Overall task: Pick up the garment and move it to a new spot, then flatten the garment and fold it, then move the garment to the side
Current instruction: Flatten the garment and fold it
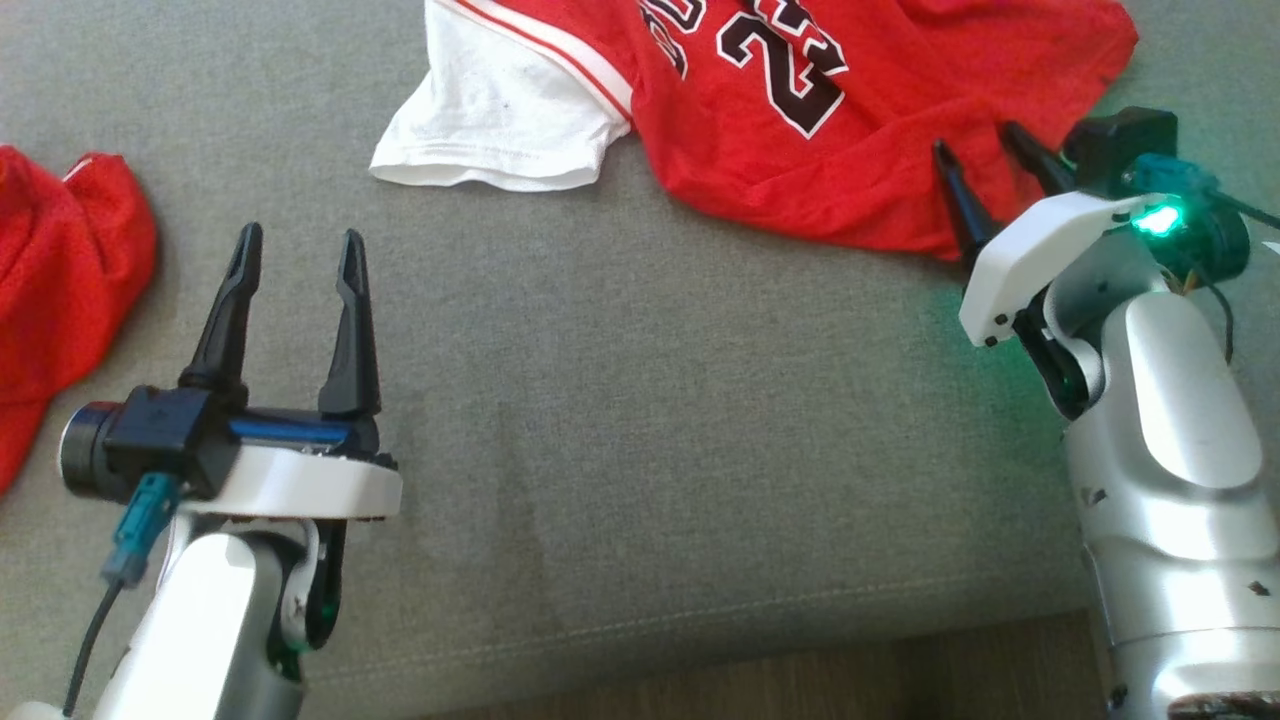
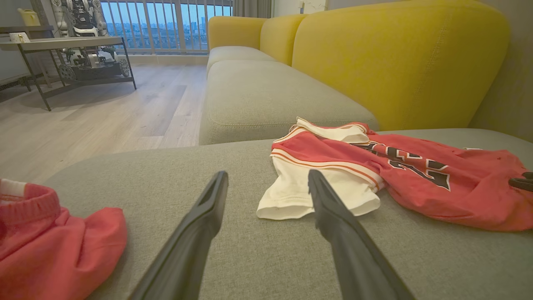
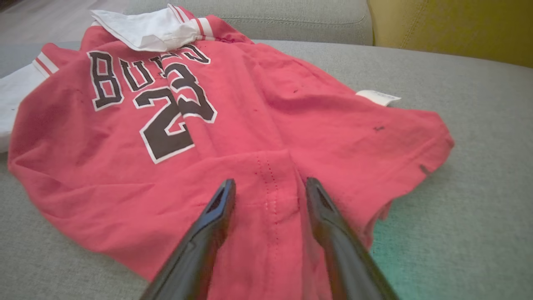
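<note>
A red jersey point(image 1: 800, 120) with black lettering, the number 23 and white sleeves lies crumpled on the grey sofa seat point(image 1: 620, 420), at the top of the head view. My right gripper point(image 1: 980, 150) is open, its fingers straddling a raised fold at the jersey's near hem point(image 3: 270, 200). My left gripper point(image 1: 298, 240) is open and holds nothing, hovering over bare cushion. It points toward the white sleeve point(image 2: 291, 196), a short way off. The right fingertips point(image 2: 522, 182) show at the jersey's right end in the left wrist view.
A second red garment point(image 1: 60, 270) lies at the left edge of the seat. Yellow backrests point(image 2: 395, 58) rise behind the sofa. The cushion's front edge point(image 1: 700, 640) drops to a wooden floor point(image 2: 95, 116). A metal-framed table point(image 2: 62, 46) stands near a balcony railing.
</note>
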